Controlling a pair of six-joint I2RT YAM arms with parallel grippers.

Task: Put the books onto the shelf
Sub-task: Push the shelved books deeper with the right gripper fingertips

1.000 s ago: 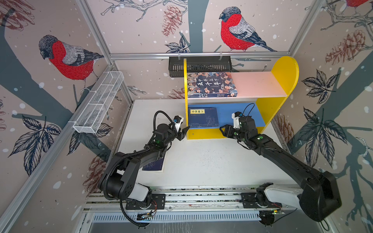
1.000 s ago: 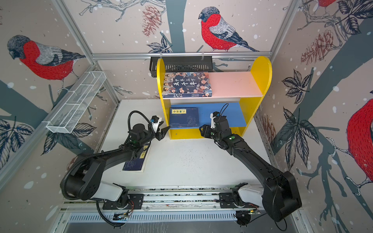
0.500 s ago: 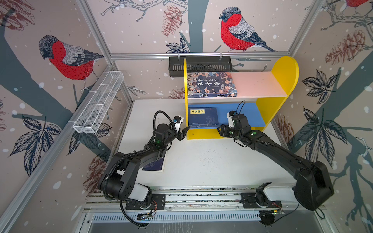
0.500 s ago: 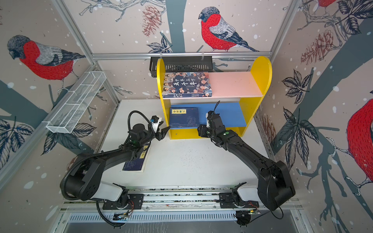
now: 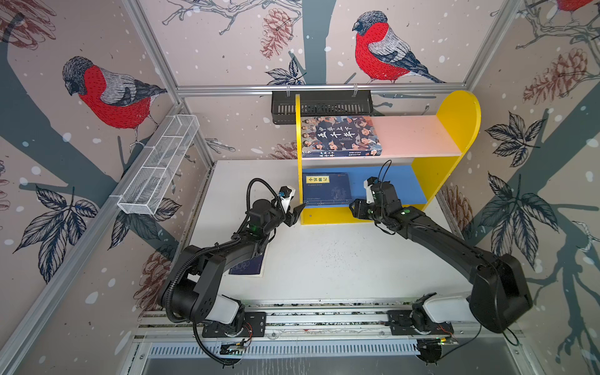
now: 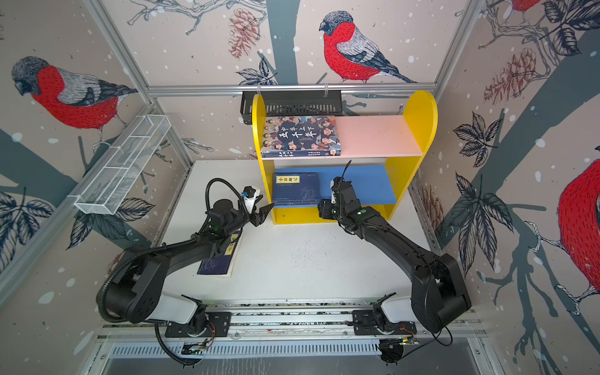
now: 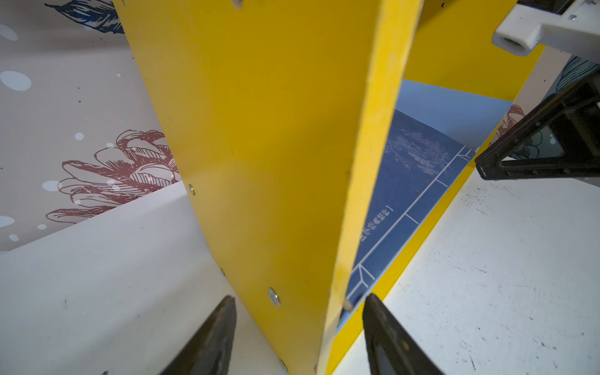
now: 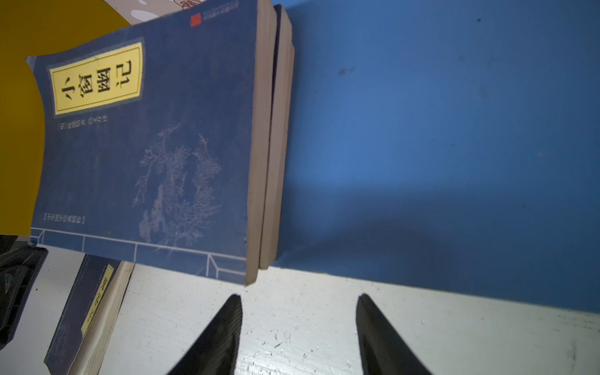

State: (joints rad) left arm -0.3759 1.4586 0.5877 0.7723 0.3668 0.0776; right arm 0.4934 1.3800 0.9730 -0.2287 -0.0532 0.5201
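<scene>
In both top views the shelf [image 5: 454, 123] stands at the back of the bench [image 5: 324, 259], right of the frame's centre. The big book with faces [image 5: 339, 136] lies flat on the left part of the pink board [image 5: 415, 136]. Below it, a stack of navy books [image 5: 326, 190] lies on the left part of the blue board [image 5: 410, 181].

The right hand [image 8: 298, 297] is half spread and empty, just before the stack's lower right corner and not touching it. The left hand [image 5: 293, 214] is also spread and holds nothing, just beside the shelf's lower left corner. One more navy book [image 6: 216, 264] lies on the bench under the left arm.
</scene>
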